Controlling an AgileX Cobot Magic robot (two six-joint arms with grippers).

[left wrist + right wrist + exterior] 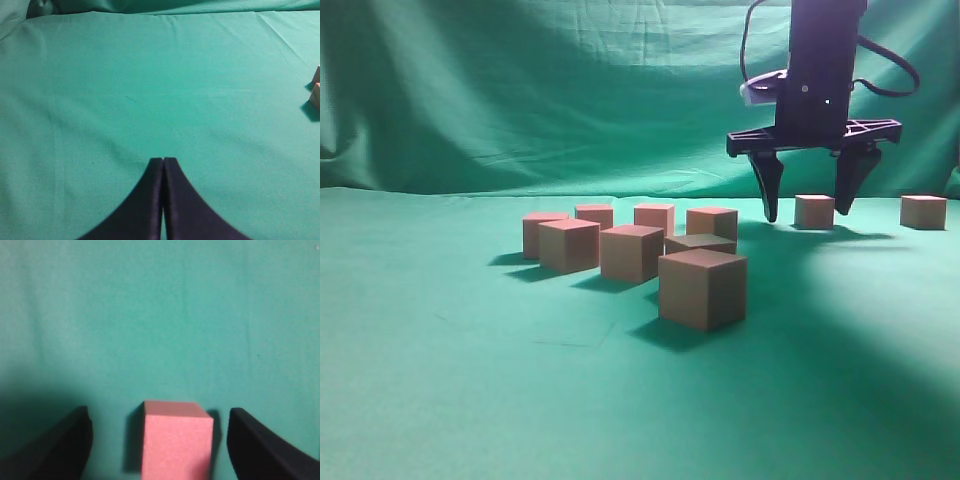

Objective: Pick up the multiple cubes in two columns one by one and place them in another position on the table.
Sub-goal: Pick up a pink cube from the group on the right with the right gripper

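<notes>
cube (176,440) sits squarely between the right gripper (813,205) spread fingers, untouched, jaws wide; left gripper (163,165) is pinched closed on nothing, far off.

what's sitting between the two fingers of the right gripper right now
One pink cube stands on the green cloth between the open right gripper fingers, touching neither. The right wrist view shows it best.

Black end effector (811,212), tapered fingers, looping black cables
</notes>
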